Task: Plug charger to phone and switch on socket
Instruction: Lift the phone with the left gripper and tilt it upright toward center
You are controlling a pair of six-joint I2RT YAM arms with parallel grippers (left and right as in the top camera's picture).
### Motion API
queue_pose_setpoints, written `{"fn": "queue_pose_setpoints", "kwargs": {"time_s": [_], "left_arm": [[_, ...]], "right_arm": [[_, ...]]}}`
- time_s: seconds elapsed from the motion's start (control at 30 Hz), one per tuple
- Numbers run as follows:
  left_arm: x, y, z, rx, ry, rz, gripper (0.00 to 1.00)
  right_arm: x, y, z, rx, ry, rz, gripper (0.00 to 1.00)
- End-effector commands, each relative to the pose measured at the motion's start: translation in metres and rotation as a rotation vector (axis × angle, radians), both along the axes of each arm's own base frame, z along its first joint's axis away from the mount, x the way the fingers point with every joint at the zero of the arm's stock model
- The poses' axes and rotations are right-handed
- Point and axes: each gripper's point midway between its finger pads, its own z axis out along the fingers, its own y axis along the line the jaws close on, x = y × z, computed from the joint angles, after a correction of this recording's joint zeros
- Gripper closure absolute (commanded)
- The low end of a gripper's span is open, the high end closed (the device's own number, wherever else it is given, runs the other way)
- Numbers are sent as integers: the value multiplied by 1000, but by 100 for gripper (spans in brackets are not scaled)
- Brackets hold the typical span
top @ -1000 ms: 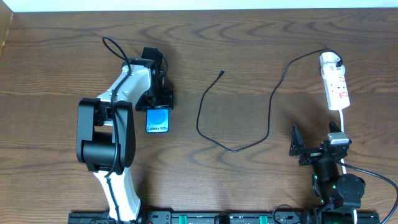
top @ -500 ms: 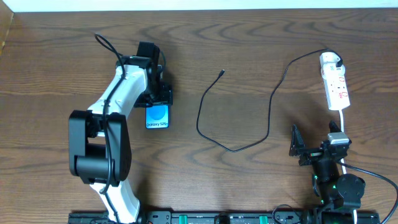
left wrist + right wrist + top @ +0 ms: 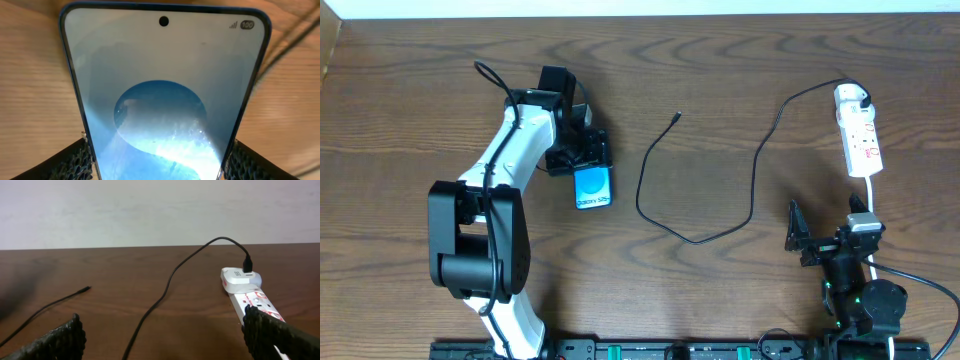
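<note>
Blue phone (image 3: pixel 592 186) has slid toward the right edge of the counter (image 3: pixel 740 60), nearer the charger (image 3: pixel 639 195), held tight in the left jaws; right jaws wait wide apart.

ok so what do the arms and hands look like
The left arm has white links, bulky black joints and a thin black cable looping off it. The right arm is mostly black. The left hand and right hand are black with rough-textured pads.
</note>
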Motion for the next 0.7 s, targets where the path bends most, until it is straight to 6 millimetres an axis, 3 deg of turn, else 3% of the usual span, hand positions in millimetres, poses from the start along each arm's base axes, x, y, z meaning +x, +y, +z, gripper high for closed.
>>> {"fn": "queue_pose_setpoints", "kwargs": {"time_s": [0.0, 0.4, 0.67], "left_arm": [[-2, -16, 18, -112, 15, 73, 26], [-7, -46, 35, -315, 132, 230, 26], [-13, -72, 57, -509, 190, 209, 26]], "right_arm": [[0, 1, -2, 3, 3, 4, 1], [0, 1, -2, 3, 3, 4, 1], [0, 1, -2, 4, 3, 4, 1]]}}
